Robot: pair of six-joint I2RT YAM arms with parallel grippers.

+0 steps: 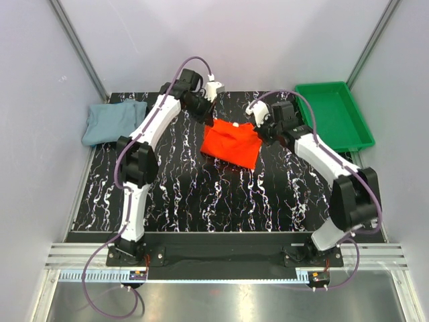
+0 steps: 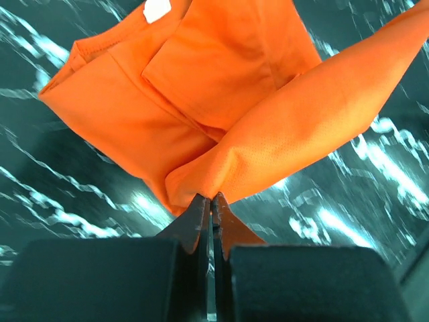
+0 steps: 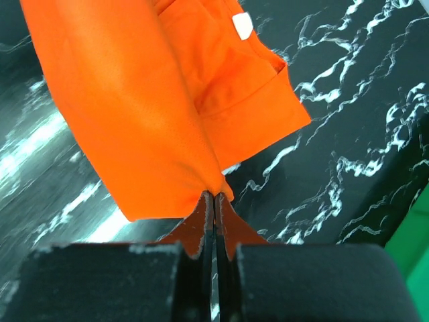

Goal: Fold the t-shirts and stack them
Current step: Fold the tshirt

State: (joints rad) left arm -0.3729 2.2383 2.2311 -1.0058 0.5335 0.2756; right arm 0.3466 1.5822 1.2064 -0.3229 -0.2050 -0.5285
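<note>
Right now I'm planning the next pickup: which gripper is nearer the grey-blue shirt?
Left. The left gripper, shut on the orange shirt, sits right of the grey-blue shirt; the right gripper pinches the orange shirt's other side, farther right.

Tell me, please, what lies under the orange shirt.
Beneath the orange shirt, only the black marbled tabletop shows at its lifted edges; anything under the folded layers is covered.
</note>
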